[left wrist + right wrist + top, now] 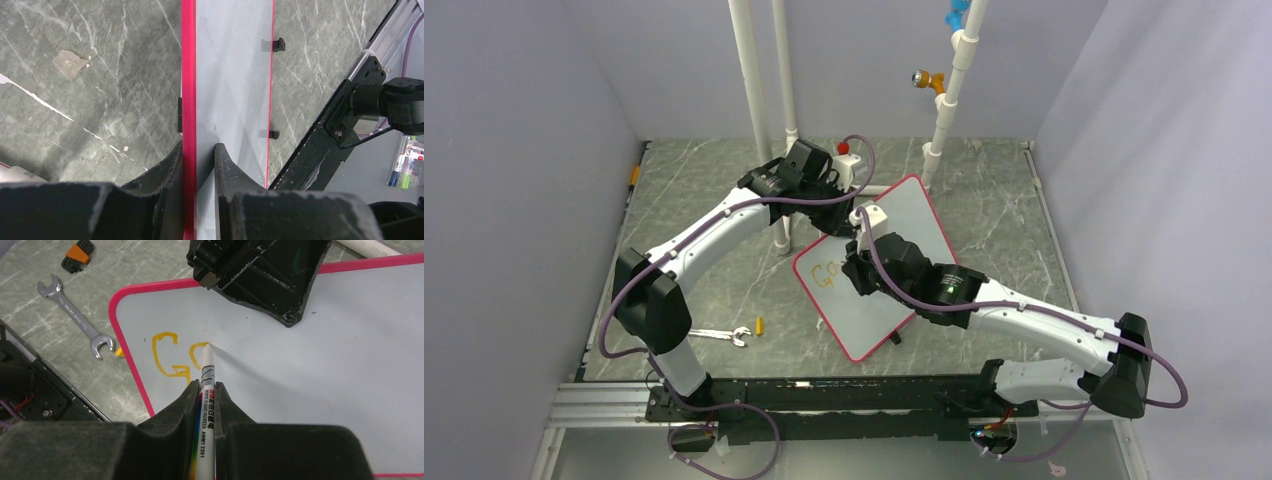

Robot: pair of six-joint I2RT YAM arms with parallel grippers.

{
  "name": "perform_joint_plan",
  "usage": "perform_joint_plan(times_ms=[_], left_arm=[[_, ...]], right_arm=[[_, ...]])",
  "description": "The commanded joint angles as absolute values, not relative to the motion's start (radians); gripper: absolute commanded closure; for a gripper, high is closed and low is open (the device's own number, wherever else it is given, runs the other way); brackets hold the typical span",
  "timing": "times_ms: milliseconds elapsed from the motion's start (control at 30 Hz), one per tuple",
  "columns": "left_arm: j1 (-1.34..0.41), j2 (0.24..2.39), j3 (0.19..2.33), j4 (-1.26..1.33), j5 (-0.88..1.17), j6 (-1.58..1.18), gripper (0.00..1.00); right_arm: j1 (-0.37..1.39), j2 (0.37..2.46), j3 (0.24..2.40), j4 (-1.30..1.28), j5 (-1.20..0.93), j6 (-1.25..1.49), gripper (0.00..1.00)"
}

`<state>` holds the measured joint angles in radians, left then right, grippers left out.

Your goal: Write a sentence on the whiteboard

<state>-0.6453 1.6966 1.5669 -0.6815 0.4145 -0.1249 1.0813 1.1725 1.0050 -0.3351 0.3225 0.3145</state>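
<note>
The whiteboard (916,215) lies slanted in the middle of the table, pale grey with a red-pink rim. My left gripper (849,183) is shut on its far edge; in the left wrist view the gripper (199,150) pinches the rim, and the whiteboard (232,75) stretches away. My right gripper (857,268) hovers over the board's near left part. In the right wrist view this gripper (206,387) is shut on a white marker (206,371), its tip touching the whiteboard (310,370). The sentence (170,357) so reads an orange-yellow "G" and part of an "o"; it also shows in the top view (825,275).
A steel wrench (721,335) and a small yellow piece (760,325) lie on the table left of the board; the wrench (77,317) also shows in the right wrist view, beside an orange-black item (80,252). White pipes (754,100) stand behind. Enclosure walls close both sides.
</note>
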Motion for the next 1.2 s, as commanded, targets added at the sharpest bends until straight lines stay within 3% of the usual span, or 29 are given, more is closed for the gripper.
perform_joint_plan(times_ms=[0,233,567,1167], left_arm=[[-0.667,1.701,1.552,-0.725,0.31,-0.046,1.0],[-0.667,1.698,1.558,-0.732,0.304,-0.046,1.0],[-0.666,1.687,1.557,-0.729,0.307,-0.049,1.0],[-0.666,1.685,1.552,-0.728,0.306,-0.049,1.0]], right_arm=[[1.078,1.105,1.018,-0.292,0.316,0.328,1.0],[1.078,0.991,0.957,-0.285,0.389,0.355,1.0],[1.064,0.902,0.889,-0.254,0.312,0.362,1.0],[1.065,1.028,0.919,-0.22,0.342,0.321,1.0]])
